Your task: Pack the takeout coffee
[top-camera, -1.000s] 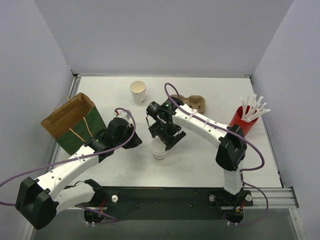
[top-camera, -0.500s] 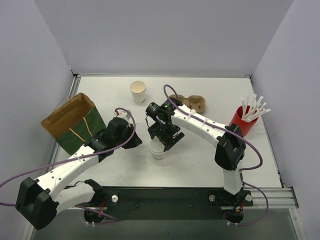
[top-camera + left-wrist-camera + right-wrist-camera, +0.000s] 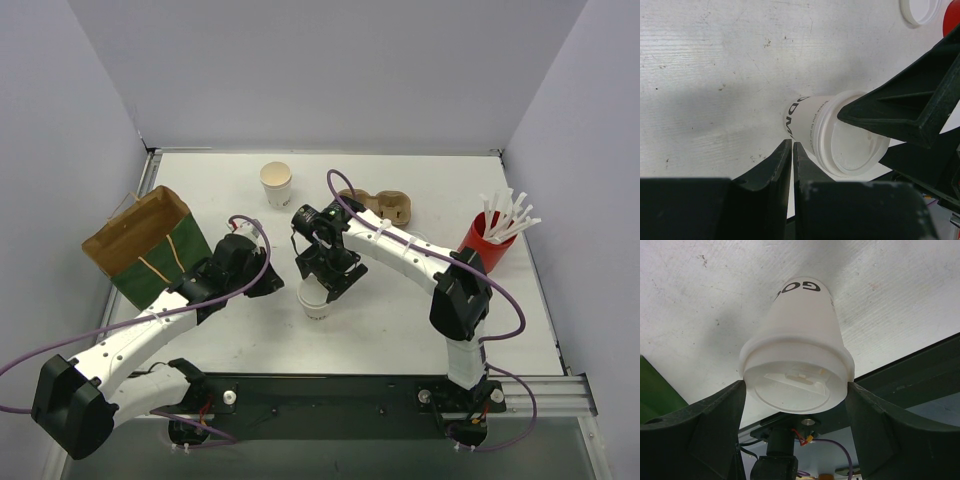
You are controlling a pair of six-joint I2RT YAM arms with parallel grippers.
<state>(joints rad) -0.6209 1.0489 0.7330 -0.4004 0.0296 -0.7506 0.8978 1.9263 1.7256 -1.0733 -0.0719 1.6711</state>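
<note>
Two fingers of the right gripper pinch the lid rim of the takeout coffee, which stands on the tabletop toward its near edge. Just beside it, the left gripper is pressed together, empty. Lifted by the lid alone, the cup may drop away or tip. Farther, at the left edge, the paper bag could buckle if clipped.

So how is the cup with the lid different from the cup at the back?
The lidded cup wears a white lid; the back cup is open, beige inside. The lidded cup sits between the fingers of the right gripper; the back cup stands alone. Both are small, white, upright.
</note>
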